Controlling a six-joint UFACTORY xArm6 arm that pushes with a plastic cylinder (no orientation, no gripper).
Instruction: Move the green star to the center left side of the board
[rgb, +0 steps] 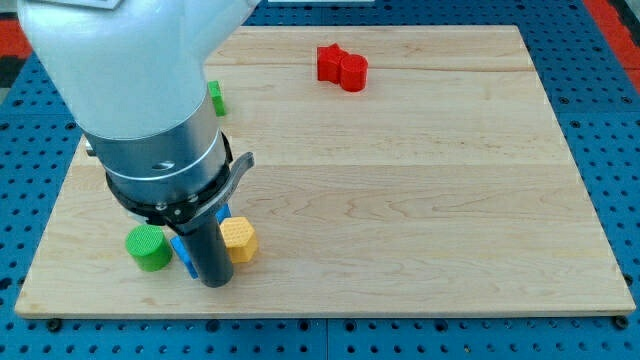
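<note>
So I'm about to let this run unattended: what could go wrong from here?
1. My tip sits among the yellow block, blue block and green cylinder; moving off may drag them.
2. The green block, probably the star, is mostly hidden behind the arm, so its position is hard to judge.
3. It lies in the board's upper left part; a push could overshoot.

Red block (342, 67) near view's top, apart; green cylinder (148, 247), blue block (182, 256), yellow block (240, 240) clustered bottom left.
</note>
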